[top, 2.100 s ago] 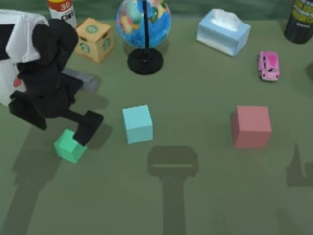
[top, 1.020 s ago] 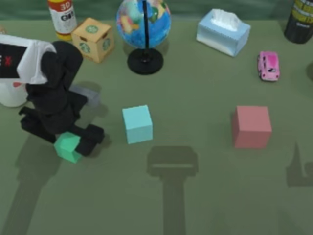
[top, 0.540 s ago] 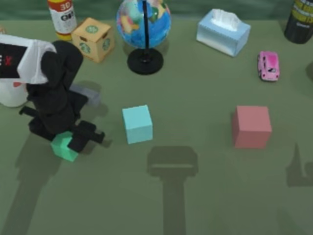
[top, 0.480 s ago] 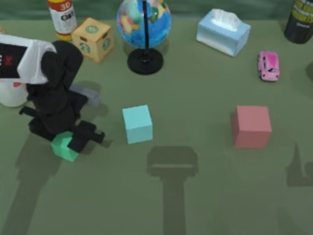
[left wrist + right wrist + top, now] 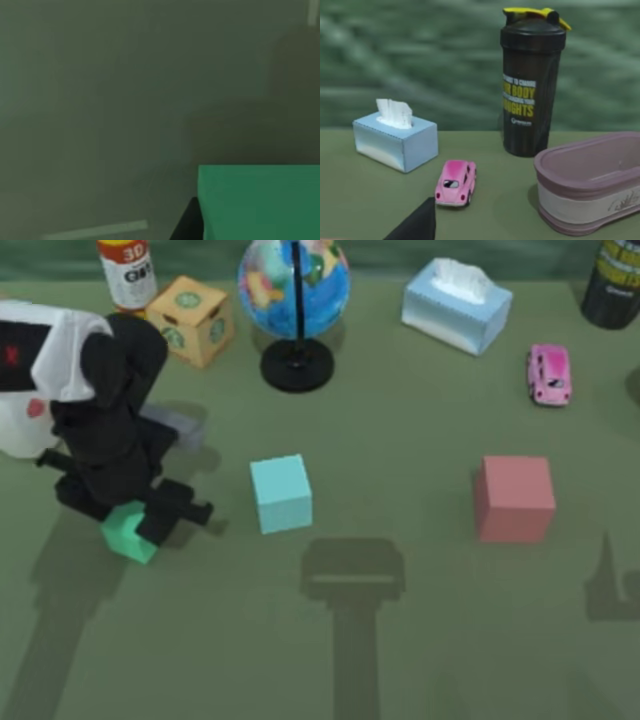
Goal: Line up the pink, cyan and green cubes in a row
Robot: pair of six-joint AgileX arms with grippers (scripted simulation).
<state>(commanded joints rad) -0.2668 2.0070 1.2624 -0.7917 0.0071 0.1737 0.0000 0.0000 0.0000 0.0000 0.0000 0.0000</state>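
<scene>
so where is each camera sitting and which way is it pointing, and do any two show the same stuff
Top view: above the table, looking down on the pink cube, cyan cube and the left gripper closed on the green cube.
Left wrist view: on the left arm, close above the green cube; one dark finger shows.
Right wrist view: on the right arm, facing the table's back right; a dark fingertip shows.
Shared: top and right wrist views both show the toy car and tissue box.

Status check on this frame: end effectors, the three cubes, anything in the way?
Left end effector shut on green cube, top view's left. Right arm out of the top view. Cyan cube centre, pink cube right, both untouched. No clutter between the cubes.
</scene>
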